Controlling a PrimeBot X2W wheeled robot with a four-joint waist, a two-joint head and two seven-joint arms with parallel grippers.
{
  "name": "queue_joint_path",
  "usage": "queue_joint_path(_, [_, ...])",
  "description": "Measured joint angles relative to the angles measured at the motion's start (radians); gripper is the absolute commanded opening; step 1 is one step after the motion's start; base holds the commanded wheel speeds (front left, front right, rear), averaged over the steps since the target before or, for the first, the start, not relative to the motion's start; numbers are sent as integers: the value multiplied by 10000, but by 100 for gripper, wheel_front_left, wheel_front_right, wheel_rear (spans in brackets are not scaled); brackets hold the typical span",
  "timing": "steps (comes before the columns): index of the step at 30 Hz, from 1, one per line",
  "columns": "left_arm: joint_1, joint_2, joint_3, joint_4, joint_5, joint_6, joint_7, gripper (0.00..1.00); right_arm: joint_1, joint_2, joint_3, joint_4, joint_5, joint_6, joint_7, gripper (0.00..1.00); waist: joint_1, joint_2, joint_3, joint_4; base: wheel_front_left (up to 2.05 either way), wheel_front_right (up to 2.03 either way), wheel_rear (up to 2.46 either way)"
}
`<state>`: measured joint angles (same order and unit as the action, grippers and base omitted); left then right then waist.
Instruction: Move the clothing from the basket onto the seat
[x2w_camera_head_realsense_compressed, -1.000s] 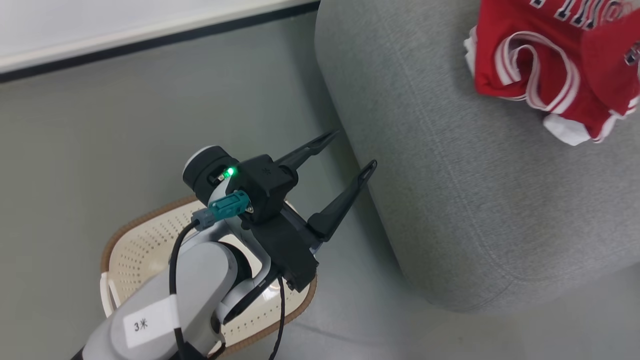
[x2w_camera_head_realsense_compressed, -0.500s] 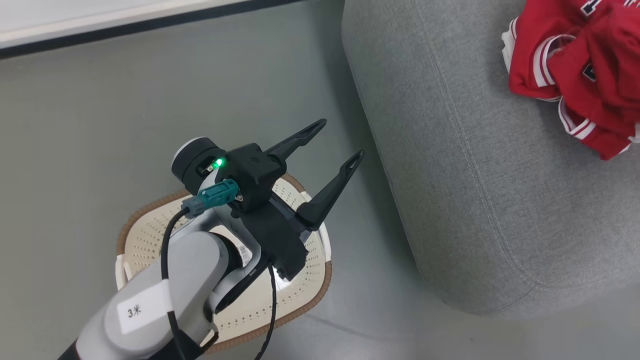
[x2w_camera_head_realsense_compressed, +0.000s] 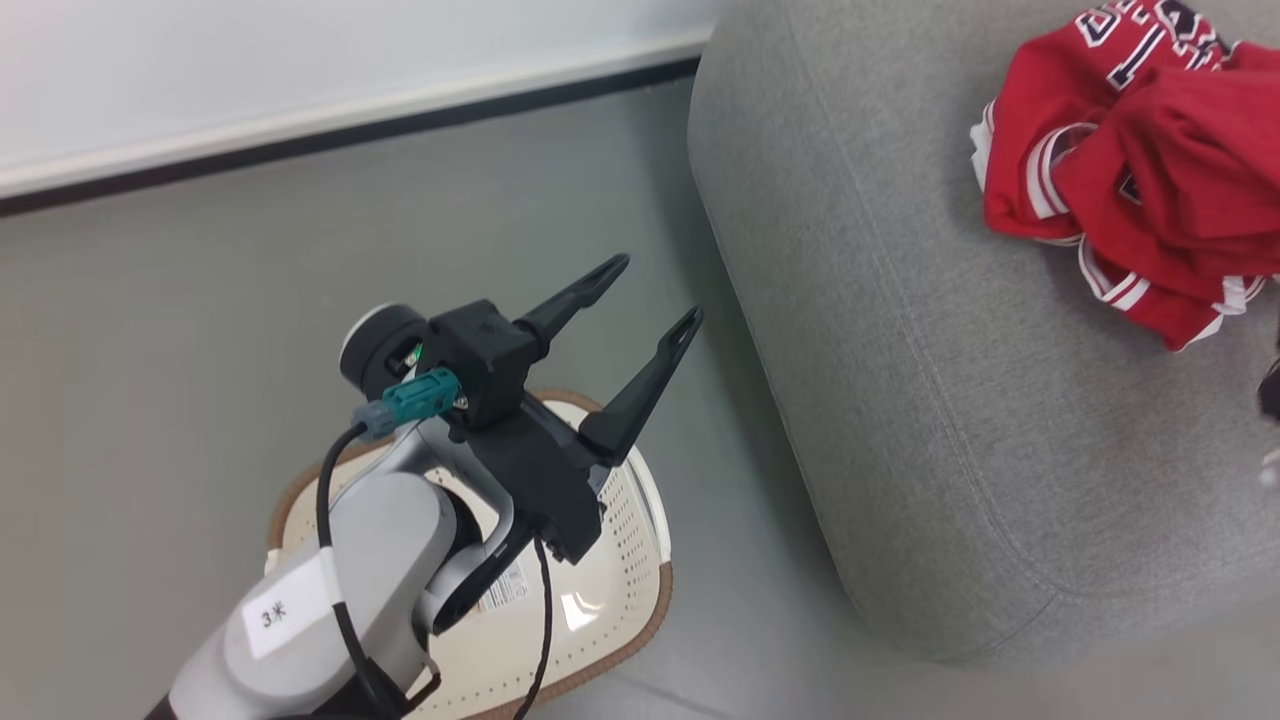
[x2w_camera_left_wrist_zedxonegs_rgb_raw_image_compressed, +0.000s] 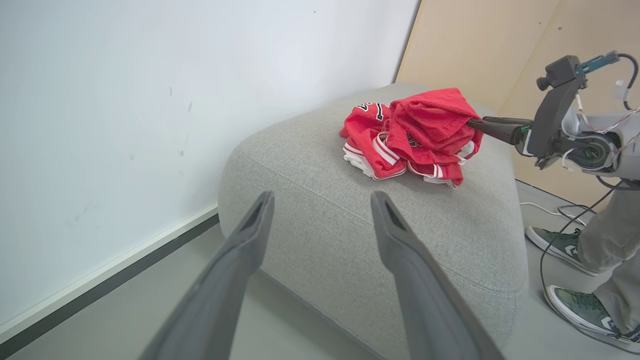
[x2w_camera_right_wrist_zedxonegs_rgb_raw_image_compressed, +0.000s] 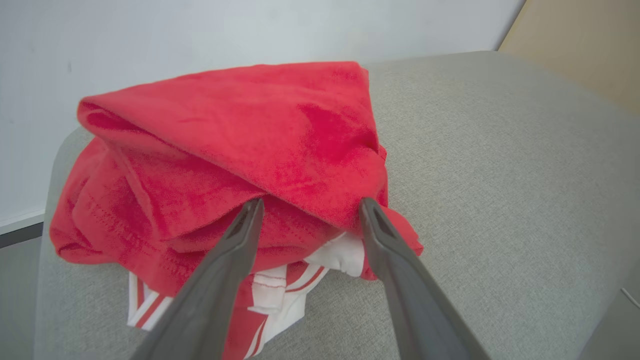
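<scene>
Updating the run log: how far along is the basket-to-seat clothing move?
Done: red clothing lies heaped on the seat. In hand: nothing; right claw open, tips at the heap's edge; left claw open above the basket. Left: the basket's visible part looks empty, the rest hidden by the left arm; probably only retracting.

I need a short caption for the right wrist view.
Open right claw at the red clothing heaped on the grey seat.

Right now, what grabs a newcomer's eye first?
The red clothing, heaped on the grey seat at the head view's upper right. The right gripper stands open at the heap's edge; the left gripper hovers open over the white basket on the floor.
</scene>
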<state>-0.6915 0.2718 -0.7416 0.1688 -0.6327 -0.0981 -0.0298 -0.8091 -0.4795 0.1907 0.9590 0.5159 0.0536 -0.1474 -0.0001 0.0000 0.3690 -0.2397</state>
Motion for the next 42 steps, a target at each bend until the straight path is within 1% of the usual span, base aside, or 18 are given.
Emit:
queue_joint_path(5, [274, -144, 58, 380, -84, 2, -284, 100, 1047, 65, -13, -550, -23, 153, -709, 100, 0, -1, -525, 79, 0, 0, 0])
queue_joint_path(9, [500, -217, 268, 669, -368, 50, -529, 100, 1683, 430, -161, -1306, 240, 274, -915, 100, -1, -1, -934, 229, 0, 0, 0])
queue_joint_path(15, [1054, -259, 585, 1122, -546, 305, -961, 100, 2333, 499, -157, -2690, 245, 437, -1011, 100, -1, -1, -1462, 654, 0, 0, 0])
queue_joint_path(23, [1830, -205, 1078, 1544, -721, 734, -1561, 100, 3575, 656, -67, -4769, 111, 449, -1028, 100, -1, -1, -2165, 1407, 0, 0, 0])
queue_joint_path(25, [2090, -190, 1271, 1557, -953, 811, -1716, 100, 4013, 736, -176, -5275, 111, 447, -1055, 100, -2, -1, -2341, 1615, 0, 0, 0])
queue_joint_path(27, [2323, -159, 1384, 1582, -1055, 892, -1770, 100, 4474, 878, -345, -5760, 115, 412, -1068, 100, -2, -2, -2510, 1828, 0, 0, 0])
queue_joint_path(33, [3119, 157, 1672, 1659, -1037, 1289, -1952, 100, 5872, 1459, -449, -6897, -19, 6, -1091, 100, -1, -2, -3001, 2438, 0, 0, 0])
queue_joint_path(35, [3280, 221, 1751, 1655, -1035, 1367, -2017, 100, 6020, 1549, -439, -7022, -79, -23, -1091, 100, -1, -1, -3087, 2522, 0, 0, 0])
queue_joint_path(38, [3768, 454, 1983, 1593, -970, 1680, -2092, 100, 6303, 1745, -391, -7402, -244, -142, -1091, 100, -1, -2, -3352, 2738, 0, 0, 0])
queue_joint_path(42, [4379, 608, 2339, 1365, -961, 1868, -2144, 100, 6607, 1889, -309, -7904, -447, -284, -1091, 100, -1, -2, -3647, 2940, 0, 0, 0])
